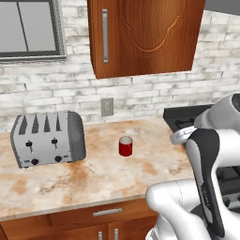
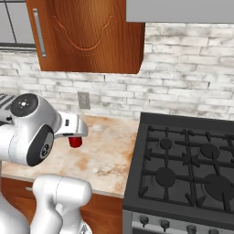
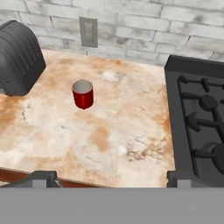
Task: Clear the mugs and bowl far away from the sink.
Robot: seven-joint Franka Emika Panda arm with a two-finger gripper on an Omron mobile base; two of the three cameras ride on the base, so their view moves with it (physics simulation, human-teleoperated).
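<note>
Standing upright on the mottled beige stone counter (image 3: 131, 131), between silver toaster (image 1: 47, 139) and black gas stove (image 3: 201, 118), small red cylindrical mug (image 3: 82, 94); hovering well short, empty, claw (image 3: 111, 177) gaping wide.

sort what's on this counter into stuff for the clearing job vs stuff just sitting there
For the job:
red mug, upright on the counter
gripper, open, holding nothing

Just there:
toaster
gas stove
wall outlet
upper cabinet
</note>
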